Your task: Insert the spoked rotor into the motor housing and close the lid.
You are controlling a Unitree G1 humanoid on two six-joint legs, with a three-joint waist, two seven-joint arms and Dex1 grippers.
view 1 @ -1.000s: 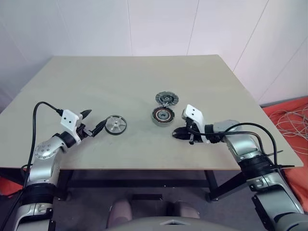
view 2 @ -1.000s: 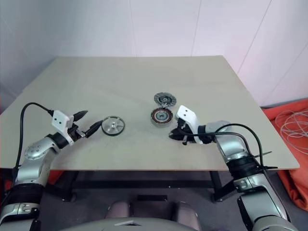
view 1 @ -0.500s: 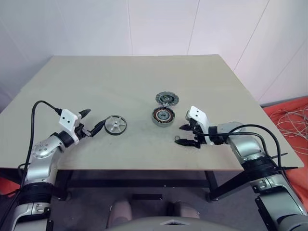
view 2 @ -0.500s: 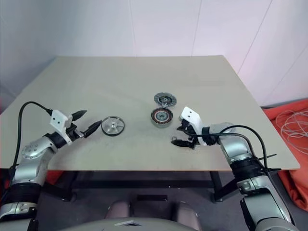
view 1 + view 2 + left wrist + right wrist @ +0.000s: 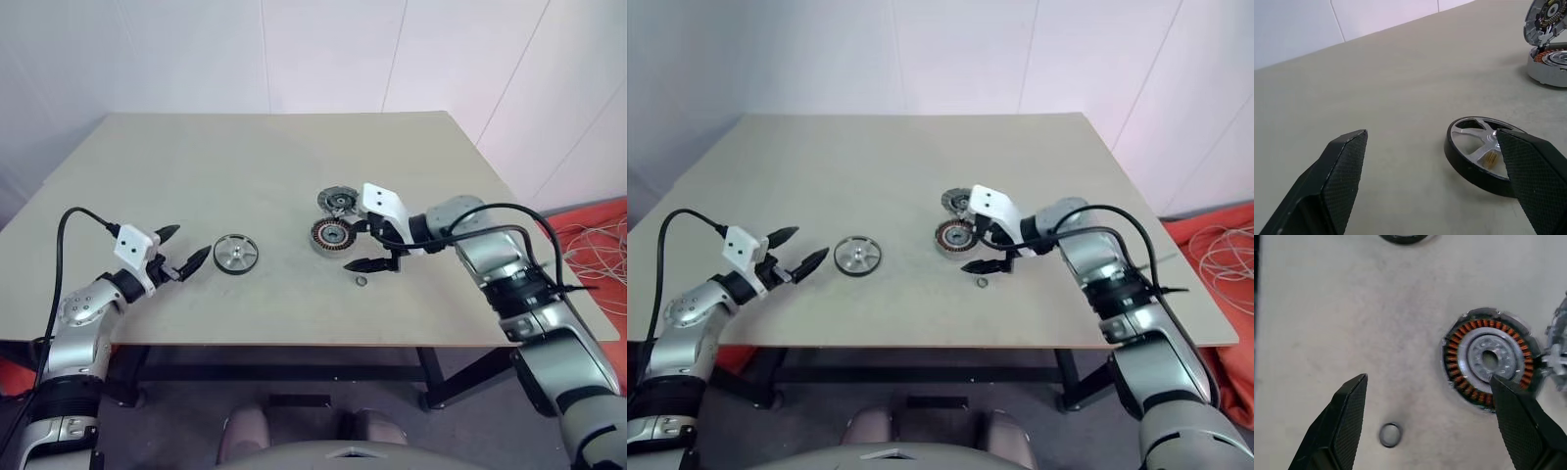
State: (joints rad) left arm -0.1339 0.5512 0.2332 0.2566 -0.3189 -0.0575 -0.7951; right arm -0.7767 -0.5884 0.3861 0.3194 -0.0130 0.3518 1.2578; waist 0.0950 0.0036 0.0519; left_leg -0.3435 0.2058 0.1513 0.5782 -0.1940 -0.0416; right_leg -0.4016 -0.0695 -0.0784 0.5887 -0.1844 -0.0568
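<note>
The spoked rotor (image 5: pixel 235 253) lies flat on the table, its pale spokes up, also close in the left wrist view (image 5: pixel 1484 154). My left gripper (image 5: pixel 186 246) is open, level with the rotor and a short way to its left, not touching it. The motor housing (image 5: pixel 333 235) with its copper windings (image 5: pixel 1488 357) sits mid-table. The lid (image 5: pixel 338 202) stands tilted just behind it. My right gripper (image 5: pixel 361 245) hovers open above the table beside the housing's right edge, holding nothing.
A tiny loose metal ring (image 5: pixel 361 281) lies on the table just in front of the housing, below my right gripper, and shows in the right wrist view (image 5: pixel 1390 434). The tan table (image 5: pixel 245 157) stretches wide behind the parts. Cables lie on the floor at the right (image 5: pixel 593 245).
My right gripper has opened, risen off the table and swung left toward the housing. The small ring now lies bare where it was. The left arm has stayed put.
</note>
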